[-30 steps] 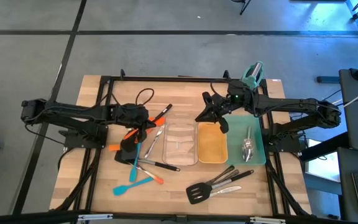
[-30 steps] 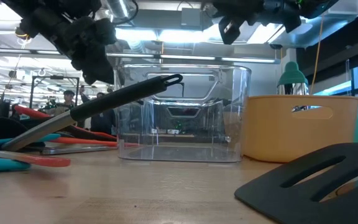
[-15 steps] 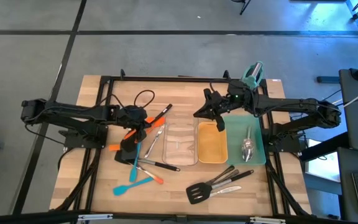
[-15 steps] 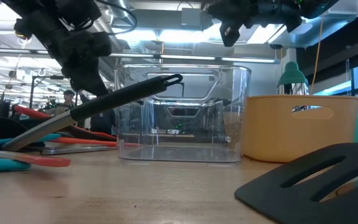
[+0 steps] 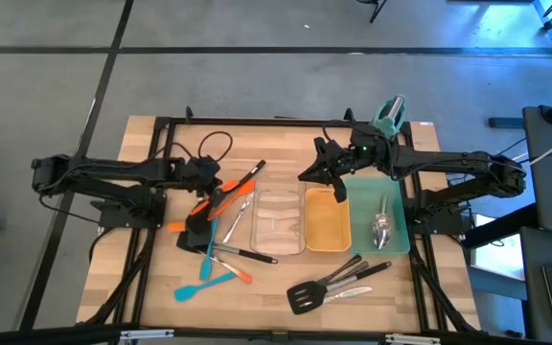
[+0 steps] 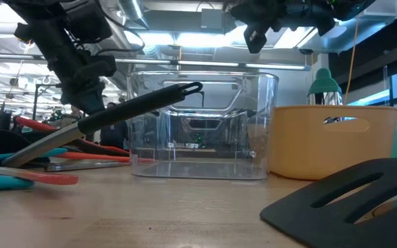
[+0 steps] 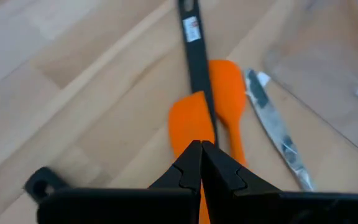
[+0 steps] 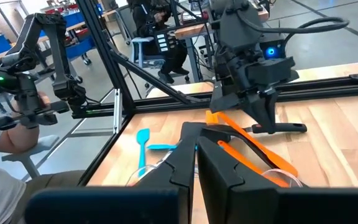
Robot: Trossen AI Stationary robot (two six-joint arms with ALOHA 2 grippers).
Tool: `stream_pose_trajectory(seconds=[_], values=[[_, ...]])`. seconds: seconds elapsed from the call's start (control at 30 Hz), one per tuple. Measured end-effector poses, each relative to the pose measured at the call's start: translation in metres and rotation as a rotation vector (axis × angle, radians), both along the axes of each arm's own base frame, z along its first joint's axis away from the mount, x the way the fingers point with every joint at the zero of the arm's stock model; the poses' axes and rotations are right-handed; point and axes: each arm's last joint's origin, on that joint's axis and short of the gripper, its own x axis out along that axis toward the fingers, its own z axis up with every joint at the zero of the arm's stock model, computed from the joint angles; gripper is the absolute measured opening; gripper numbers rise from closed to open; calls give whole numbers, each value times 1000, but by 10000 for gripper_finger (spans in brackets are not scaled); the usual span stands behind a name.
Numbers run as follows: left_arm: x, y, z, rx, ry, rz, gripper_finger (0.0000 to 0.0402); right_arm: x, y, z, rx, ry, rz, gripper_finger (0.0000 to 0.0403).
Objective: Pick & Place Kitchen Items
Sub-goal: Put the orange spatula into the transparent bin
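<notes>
My left gripper (image 5: 216,195) is shut and slants down over a heap of kitchen items left of the clear tray (image 5: 276,222). Its tips (image 7: 201,147) hang above two orange spatulas (image 7: 194,118) crossed by a black handle (image 7: 194,59), with a steel utensil (image 7: 278,134) beside them. In the low view it (image 6: 81,103) stays just above a long black handle (image 6: 136,107) that leans on the heap. My right gripper (image 5: 307,176) is shut and held high near the far end of the yellow tray (image 5: 326,222), holding nothing.
Blue spatulas (image 5: 199,284) lie at the near left, and a black slotted turner lies near the front edge. A steel spoon (image 5: 381,230) lies in the teal tray (image 5: 398,206). A teal stand (image 5: 389,113) stands at the far right. People show beyond the table (image 8: 5,130).
My left gripper has tipped further downward and rolled, sinking a little toward the orange spatulas while staying shut. My right gripper has turned slightly at the wrist without leaving its place. No utensil has moved.
</notes>
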Motion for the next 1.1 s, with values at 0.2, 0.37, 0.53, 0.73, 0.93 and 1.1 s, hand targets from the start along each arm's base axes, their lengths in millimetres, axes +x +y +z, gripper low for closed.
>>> stream_pose_trajectory(seconds=[0.2,0.37,0.53,0.73,0.93,1.1], values=[[-2,3,-1,-8,9,29,2,0,0,0,-3,-1,1,20],[-4,2,-2,-43,23,52,2,0,0,0,1,0,0,20],[-7,1,-11,-78,124,36,3,0,0,0,21,8,-4,20],[5,3,-23,-94,146,6,37,0,0,-1,22,13,-4,20],[15,5,-30,-95,141,-4,104,0,0,-2,25,24,-4,20],[21,6,-28,-99,146,-8,151,0,0,-2,24,27,-13,20]])
